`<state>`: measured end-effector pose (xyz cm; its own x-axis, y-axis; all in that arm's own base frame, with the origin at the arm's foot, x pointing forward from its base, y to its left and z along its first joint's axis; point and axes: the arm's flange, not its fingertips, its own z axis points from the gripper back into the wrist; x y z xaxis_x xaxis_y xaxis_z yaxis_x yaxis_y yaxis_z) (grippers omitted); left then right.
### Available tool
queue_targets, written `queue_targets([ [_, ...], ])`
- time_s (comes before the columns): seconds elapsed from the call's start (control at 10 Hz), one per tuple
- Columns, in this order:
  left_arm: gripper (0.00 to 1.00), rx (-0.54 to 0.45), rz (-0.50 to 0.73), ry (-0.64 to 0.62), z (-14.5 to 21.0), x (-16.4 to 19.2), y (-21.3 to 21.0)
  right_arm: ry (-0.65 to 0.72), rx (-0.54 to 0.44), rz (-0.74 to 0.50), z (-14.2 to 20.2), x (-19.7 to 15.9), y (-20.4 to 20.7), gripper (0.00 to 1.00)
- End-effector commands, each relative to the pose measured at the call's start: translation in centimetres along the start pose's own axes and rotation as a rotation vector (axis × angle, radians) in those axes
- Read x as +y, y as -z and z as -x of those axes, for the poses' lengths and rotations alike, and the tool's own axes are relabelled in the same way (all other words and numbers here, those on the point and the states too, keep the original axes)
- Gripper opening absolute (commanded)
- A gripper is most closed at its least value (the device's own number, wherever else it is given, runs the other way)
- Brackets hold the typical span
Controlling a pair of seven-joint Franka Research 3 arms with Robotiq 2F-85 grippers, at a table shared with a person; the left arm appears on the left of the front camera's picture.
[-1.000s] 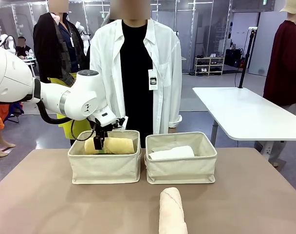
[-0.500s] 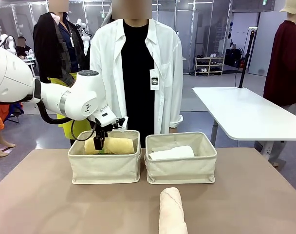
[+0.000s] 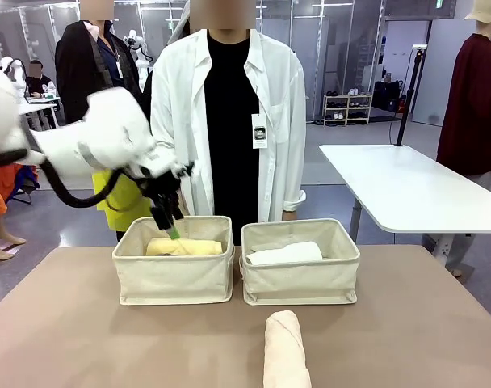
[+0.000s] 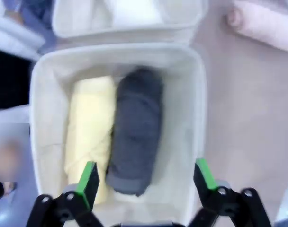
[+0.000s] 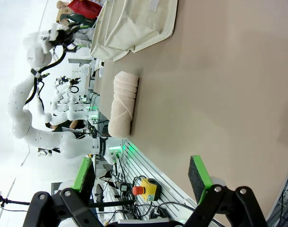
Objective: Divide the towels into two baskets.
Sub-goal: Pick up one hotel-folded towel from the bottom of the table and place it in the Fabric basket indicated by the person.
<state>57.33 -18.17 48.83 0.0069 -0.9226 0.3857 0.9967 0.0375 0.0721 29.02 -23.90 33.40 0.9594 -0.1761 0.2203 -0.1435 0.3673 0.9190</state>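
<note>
Gripper, left (image 3: 173,229): fingers spread, empty, above the left basket.
Basket, left (image 3: 173,281): pale yellow towel (image 3: 185,246) beside dark grey towel (image 4: 134,137).
Basket, right (image 3: 302,284): white towel (image 3: 286,255) inside.
Pale pink towel (image 3: 284,352): table's (image 3: 84,339) near edge, centre.
Gripper, right (image 5: 141,177): fingers spread, empty.

White rounded arm (image 3: 92,144), black cable (image 3: 66,202), black fingers (image 4: 85,187) with green pads (image 4: 204,174).

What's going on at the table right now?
The left gripper hovers above the left basket, jaws open and empty; that basket holds the yellow towel and the dark grey towel side by side. The white towel lies in the right basket. The pink towel lies on the table, nearer the robot. On the right gripper the jaws are open too.
</note>
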Motion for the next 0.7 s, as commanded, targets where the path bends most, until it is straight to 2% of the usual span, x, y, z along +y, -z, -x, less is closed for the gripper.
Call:
queue_targets([
  [0.0,1.00,-0.137,0.131,-0.109,5.5,-5.0,-6.7,-0.009,-0.006,-0.001,0.2,0.3,0.0,1.00],
  [0.2,1.00,-0.328,0.245,-0.243,9.4,-8.3,-10.3,-0.009,-0.006,-0.001,0.2,0.3,0.0,1.00],
  [0.4,1.00,-0.485,0.330,-0.390,14.8,-12.2,-11.7,-0.009,-0.006,-0.001,0.2,0.3,0.0,1.00],
  [0.6,1.00,-0.586,0.374,-0.651,22.2,-17.2,-12.9,-0.009,-0.006,-0.001,0.2,0.3,0.0,1.00],
])
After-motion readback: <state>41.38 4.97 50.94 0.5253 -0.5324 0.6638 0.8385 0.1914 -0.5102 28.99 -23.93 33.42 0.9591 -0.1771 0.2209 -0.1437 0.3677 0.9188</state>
